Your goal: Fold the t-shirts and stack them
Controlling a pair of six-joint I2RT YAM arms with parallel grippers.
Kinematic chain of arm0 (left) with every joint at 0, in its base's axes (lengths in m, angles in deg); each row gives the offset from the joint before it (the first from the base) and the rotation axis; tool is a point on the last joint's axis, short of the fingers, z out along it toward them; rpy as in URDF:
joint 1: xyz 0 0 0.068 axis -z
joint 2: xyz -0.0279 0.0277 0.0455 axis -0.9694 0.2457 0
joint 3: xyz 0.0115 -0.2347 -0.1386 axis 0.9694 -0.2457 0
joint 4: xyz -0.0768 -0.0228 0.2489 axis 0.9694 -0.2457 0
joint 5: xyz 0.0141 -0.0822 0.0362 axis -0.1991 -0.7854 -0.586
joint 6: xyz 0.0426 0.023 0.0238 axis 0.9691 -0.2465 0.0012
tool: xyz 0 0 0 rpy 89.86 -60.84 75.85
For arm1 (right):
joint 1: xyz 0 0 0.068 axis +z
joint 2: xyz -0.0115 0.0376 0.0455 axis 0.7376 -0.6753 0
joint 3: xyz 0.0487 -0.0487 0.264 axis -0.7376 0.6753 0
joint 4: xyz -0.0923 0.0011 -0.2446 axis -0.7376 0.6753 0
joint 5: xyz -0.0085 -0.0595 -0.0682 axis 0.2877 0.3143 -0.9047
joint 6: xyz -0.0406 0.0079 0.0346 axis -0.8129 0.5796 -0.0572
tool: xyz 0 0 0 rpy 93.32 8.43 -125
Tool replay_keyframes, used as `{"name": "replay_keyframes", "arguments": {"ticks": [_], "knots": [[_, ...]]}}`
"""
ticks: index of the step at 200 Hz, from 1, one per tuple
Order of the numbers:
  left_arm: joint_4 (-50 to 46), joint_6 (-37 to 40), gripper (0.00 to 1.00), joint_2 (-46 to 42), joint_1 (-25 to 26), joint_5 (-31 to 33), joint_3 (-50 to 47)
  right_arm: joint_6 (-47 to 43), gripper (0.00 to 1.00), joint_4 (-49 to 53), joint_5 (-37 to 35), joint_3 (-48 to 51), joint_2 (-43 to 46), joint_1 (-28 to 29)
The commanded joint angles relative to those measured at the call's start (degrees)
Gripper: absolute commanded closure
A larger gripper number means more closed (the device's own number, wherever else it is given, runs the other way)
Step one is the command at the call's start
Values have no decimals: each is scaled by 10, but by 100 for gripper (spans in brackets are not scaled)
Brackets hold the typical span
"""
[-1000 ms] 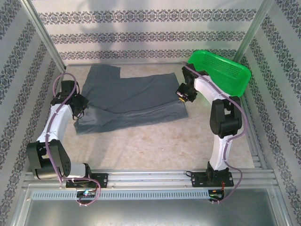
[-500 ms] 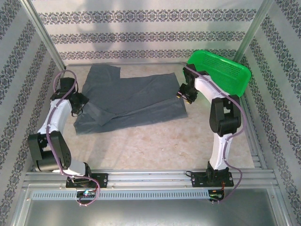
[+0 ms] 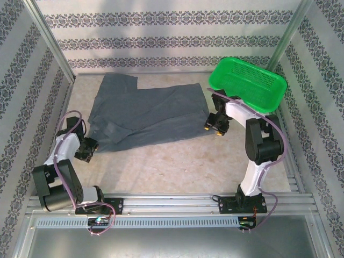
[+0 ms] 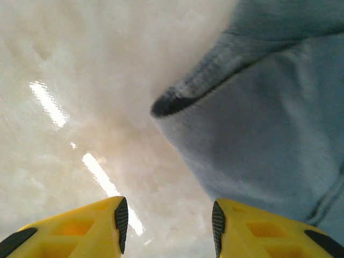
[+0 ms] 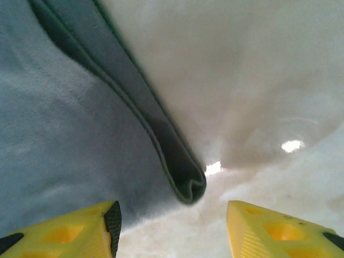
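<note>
A dark slate-grey t-shirt [image 3: 148, 115] lies partly folded across the back half of the table, one sleeve reaching the far left. My left gripper [image 3: 86, 149] sits just off the shirt's near-left corner, open and holding nothing; in the left wrist view that corner [image 4: 258, 134] lies ahead and to the right of the yellow fingers [image 4: 115, 223]. My right gripper [image 3: 214, 128] hangs at the shirt's near-right corner, open. In the right wrist view the folded hem corner [image 5: 188, 183] lies between and ahead of the fingers [image 5: 110, 226], untouched.
A bright green mesh basket [image 3: 248, 83] stands at the back right, just behind the right arm. Patterned walls and metal posts close in the table on three sides. Bare table surface [image 3: 166, 166] spans the front between the arm bases.
Both grippers have let go and pulled back toward the near edge. The shirt's front edge now lies flat, about where it was before. The left arm swung furthest, down along the left side.
</note>
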Motion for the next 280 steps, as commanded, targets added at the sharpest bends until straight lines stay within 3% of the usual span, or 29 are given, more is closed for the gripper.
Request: {"name": "replay_keyframes", "arguments": {"ticks": [1,20,38,64,119,180,199,219,260,280], "knots": [[20,11,55,31,-12,-11,2,-6,50,-9,9,-25,-36,-3],[39,12,63,70,-15,-14,16,-1,63,-6,8,-40,-56,-3],[35,14,79,100,-16,-6,35,8,100,15,-12,-41,-55,-3],[25,17,100,100,-16,13,38,16,100,30,-35,9,-8,-7],[-15,10,100,45,-17,34,-22,2,100,51,-8,149,89,-10],[-62,-42,100,-58,-17,114,-71,-1,100,56,13,257,184,-13],[-76,-51,100,-64,-14,104,-42,2,80,64,-1,246,200,-20],[-66,-50,100,-68,11,69,-10,10,71,70,-28,221,229,-23],[32,-52,67,-31,135,-49,32,51,70,-9,-25,184,240,-27],[63,-49,59,17,181,-97,45,57,71,-43,-34,168,194,-27]]}}
